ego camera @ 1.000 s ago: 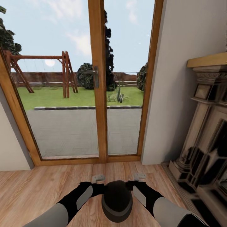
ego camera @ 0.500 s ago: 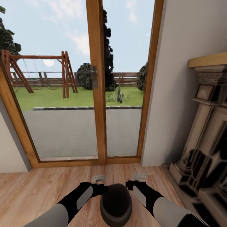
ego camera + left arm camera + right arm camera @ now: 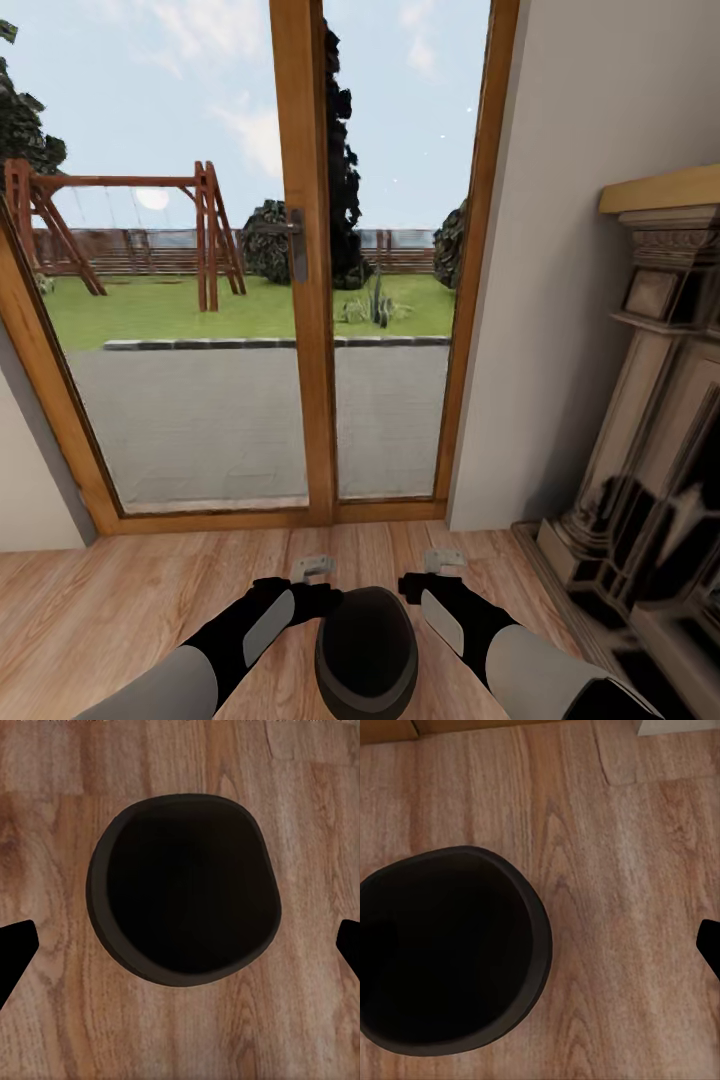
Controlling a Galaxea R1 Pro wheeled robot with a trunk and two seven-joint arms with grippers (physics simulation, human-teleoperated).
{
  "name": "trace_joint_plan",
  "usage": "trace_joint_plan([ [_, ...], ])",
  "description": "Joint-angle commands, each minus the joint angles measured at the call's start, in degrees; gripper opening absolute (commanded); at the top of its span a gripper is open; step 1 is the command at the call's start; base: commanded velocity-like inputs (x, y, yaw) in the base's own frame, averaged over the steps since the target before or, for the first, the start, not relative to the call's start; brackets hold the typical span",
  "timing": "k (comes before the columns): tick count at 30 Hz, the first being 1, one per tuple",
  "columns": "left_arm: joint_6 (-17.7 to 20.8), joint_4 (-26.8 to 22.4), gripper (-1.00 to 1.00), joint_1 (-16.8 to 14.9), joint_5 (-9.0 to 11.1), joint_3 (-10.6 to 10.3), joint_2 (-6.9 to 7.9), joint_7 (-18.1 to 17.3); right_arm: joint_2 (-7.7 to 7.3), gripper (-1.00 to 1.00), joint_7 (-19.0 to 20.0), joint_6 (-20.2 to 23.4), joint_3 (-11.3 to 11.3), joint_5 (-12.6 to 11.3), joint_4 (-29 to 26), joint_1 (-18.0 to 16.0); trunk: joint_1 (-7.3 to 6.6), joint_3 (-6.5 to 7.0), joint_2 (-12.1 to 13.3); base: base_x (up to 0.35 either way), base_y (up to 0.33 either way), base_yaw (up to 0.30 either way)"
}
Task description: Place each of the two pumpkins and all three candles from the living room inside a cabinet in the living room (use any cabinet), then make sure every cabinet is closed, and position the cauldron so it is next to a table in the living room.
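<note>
The cauldron (image 3: pixel 366 650), a black round-bellied pot with a wide mouth, stands upright on the wooden floor between my two forearms. From the left wrist view I look straight down into the cauldron (image 3: pixel 184 892); my left gripper (image 3: pixel 312 567) hangs above it, open, with its black fingertips (image 3: pixel 15 952) far apart at the picture's edges. My right gripper (image 3: pixel 443 560) is beside the cauldron (image 3: pixel 442 952), over bare floor, open and holding nothing; one fingertip (image 3: pixel 711 945) shows. Pumpkins, candles, cabinet and table are out of view.
A wood-framed glass door (image 3: pixel 305 300) to a garden stands straight ahead. A pale wall (image 3: pixel 560 250) juts out to its right, and an ornate fireplace (image 3: pixel 650 450) lines the right side. Wooden floor (image 3: pixel 100 610) stretches to the left.
The whole view has shifted a little, so the camera moved. The cauldron now sits slightly lower in the picture, nearer my trunk. Both grippers keep the same pose.
</note>
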Motion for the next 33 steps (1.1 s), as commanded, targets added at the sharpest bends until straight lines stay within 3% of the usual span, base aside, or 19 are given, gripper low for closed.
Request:
trace_joint_plan([
  [1, 0.1, -0.1, 1.00, 0.0, 0.6, -0.4, 0.05, 0.5, -0.04, 1.00, -0.4, 0.3, 0.5, -0.4, -0.1, 0.0, -0.01, -0.06, 0.0, 0.001, -0.001, 0.000],
  [9, -0.1, -0.4, 1.00, 0.0, 0.7, -0.3, -0.01, 0.5, -0.04, 1.00, 3.3, 0.4, 0.5, -0.2, 0.0, 0.0, 1.53, -1.32, -2.8, 0.000, 0.000, 0.000],
  [33, -0.1, -0.4, 1.00, -0.1, 0.6, -0.3, 0.04, 0.6, -0.12, 1.00, 3.9, -1.0, 0.5, -0.1, -0.8, -0.1, 6.80, -5.63, -12.5, 0.000, 0.000, 0.000],
])
